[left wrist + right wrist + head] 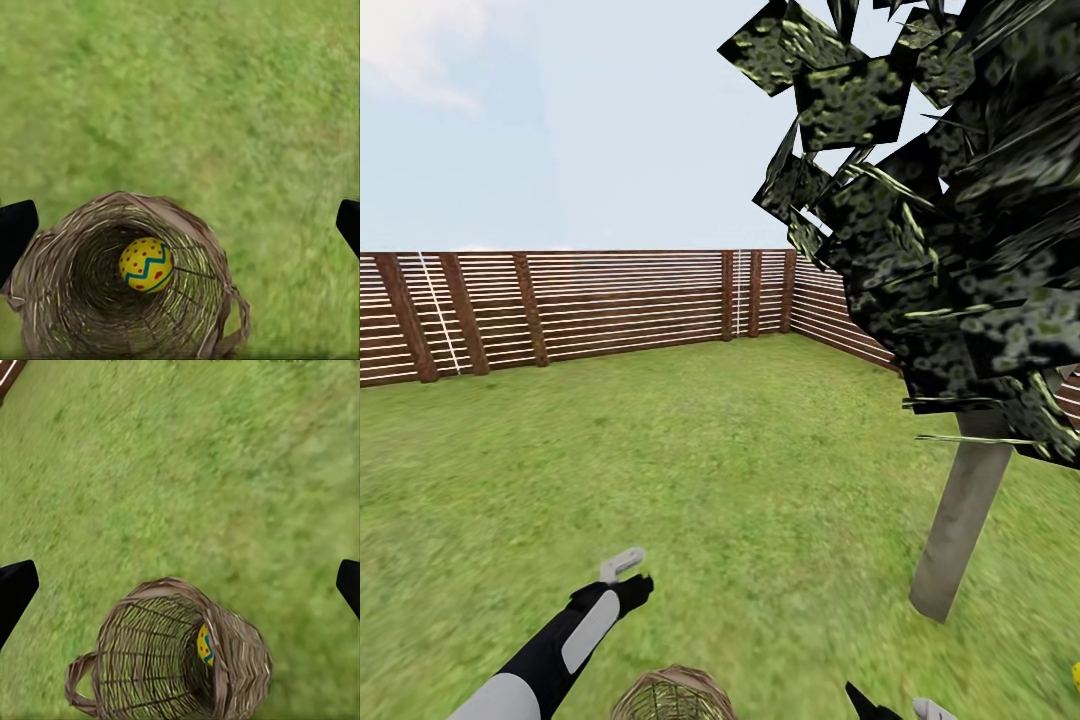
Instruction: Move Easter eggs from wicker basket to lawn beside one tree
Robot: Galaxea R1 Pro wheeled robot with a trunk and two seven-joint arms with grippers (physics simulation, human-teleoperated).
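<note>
The wicker basket (673, 697) sits on the lawn (740, 470) at the bottom edge of the head view, between my two arms. One Easter egg (146, 264), yellow with a blue zigzag and red dots, lies inside the basket (120, 292). Through the open mouth of the basket (172, 664), the right wrist view shows part of the egg (205, 645). My left gripper (622, 566) hangs open above the grass just beyond the basket, holding nothing. My right gripper (890, 708) is open too, low at the basket's right. The tree (963, 520) stands to the right, its pale trunk leaning.
A brown slatted fence (580, 305) closes the garden at the back and right. Dark foliage (950, 220) overhangs the upper right. A small yellow spot (1074, 675) lies on the grass right of the trunk, cut by the picture's edge. Open grass stretches ahead.
</note>
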